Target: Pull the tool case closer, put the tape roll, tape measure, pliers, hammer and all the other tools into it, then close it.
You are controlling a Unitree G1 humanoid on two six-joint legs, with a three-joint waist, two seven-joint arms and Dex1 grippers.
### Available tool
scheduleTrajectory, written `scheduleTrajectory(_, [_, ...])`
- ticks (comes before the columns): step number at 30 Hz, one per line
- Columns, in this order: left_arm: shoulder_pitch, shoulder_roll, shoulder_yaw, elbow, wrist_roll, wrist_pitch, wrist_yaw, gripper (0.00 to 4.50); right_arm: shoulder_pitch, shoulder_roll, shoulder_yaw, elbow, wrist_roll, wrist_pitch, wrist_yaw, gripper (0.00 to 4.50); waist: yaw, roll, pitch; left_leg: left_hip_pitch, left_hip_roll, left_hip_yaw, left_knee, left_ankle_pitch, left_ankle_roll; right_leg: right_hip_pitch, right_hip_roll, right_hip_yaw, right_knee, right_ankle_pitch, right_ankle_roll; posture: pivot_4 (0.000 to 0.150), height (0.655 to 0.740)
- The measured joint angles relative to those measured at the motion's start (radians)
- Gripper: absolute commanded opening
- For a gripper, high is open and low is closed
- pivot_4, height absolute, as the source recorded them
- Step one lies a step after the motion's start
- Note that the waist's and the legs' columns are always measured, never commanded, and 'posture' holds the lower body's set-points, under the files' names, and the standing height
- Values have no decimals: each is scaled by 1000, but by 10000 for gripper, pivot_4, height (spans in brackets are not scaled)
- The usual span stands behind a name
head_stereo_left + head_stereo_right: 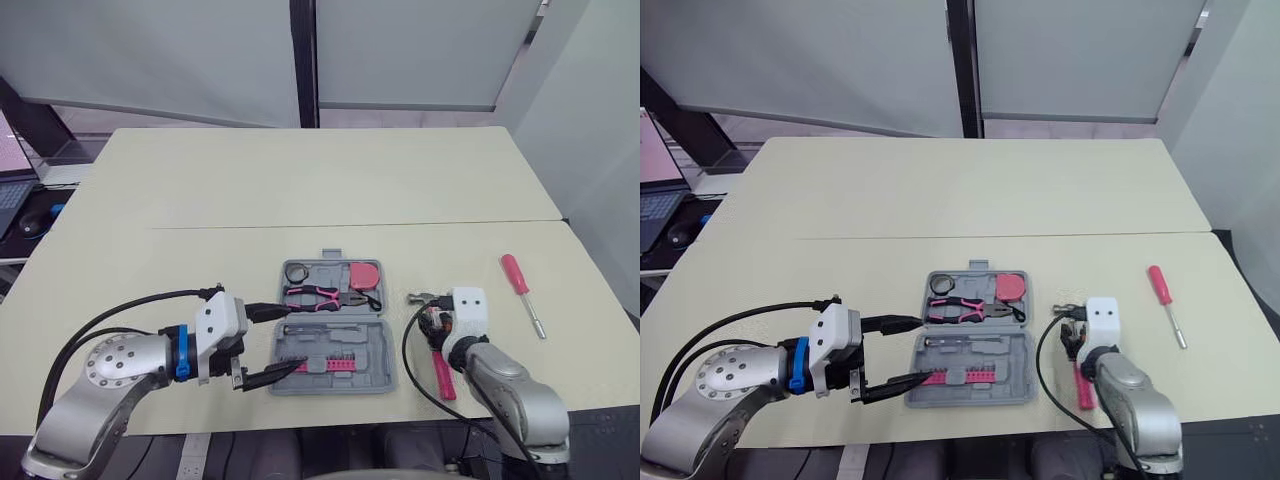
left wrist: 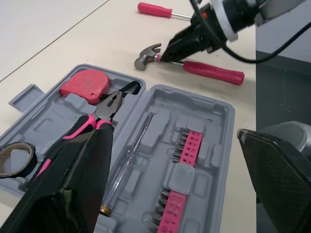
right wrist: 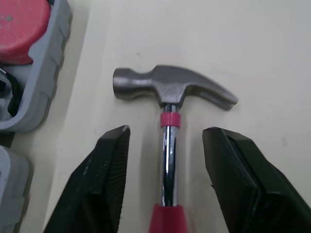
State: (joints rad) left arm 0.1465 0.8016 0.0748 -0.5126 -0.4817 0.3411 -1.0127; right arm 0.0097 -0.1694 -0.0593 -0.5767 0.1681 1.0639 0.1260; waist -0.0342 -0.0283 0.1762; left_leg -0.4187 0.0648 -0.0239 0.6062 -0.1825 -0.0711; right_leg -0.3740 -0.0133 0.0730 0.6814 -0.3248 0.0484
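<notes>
right wrist: hammer (image 3: 171, 91) w/in end effector (image 3: 166, 132)

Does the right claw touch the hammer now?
Apart. In the right wrist view, the right claw straddles the hammer shaft, table showing on both sides.

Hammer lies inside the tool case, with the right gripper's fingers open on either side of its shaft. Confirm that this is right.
Wrong in one respect: the hammer lies on the table just outside the tool case, not inside it, as the right wrist view shows. The right gripper does have its fingers open on either side of its shaft.
</notes>
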Motion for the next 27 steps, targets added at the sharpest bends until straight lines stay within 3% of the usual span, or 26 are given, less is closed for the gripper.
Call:
scheduleTrajectory(2, [3,0,1,0,1,-2,0,45000,-35,-179,34,-24,20,-9,114,44226,0,1,1,0,0,1,0,0,0,0,0,1,0,-1,1,1500,7400])
scheduleTrajectory(6, [20,0,4,-4,-2,-4,-3,45000,-151,-585,182,36,-19,-248,435,44226,-5,1,2,2,0,2,1,0,0,1,-1,0,-1,-1,1,1500,7400])
scheduleTrajectory(11, [16,-1,7,-24,-11,-13,-21,45000,-456,-804,429,331,-195,-792,832,44226,-11,2,5,1,0,1,1,0,0,1,0,0,-1,0,4,1500,7400])
scheduleTrajectory(15, [3,0,0,-34,-11,-16,-27,45000,-682,-824,585,552,-351,-1206,1075,44226,-16,2,7,1,0,1,0,0,0,1,0,-1,-1,2,5,1500,7400])
scheduleTrajectory(19, [-5,-1,-10,-38,-10,-13,-23,45000,-802,-791,710,700,-430,-1498,1272,44226,-14,2,7,1,0,1,0,0,0,1,0,-1,-1,4,2,1500,7400])
scheduleTrajectory(27, [-4,-8,-34,-57,-6,-2,-5,45000,-906,-620,824,954,-590,-1758,1329,44226,-16,3,7,2,0,1,1,0,0,2,0,-1,0,4,2,1500,7400])
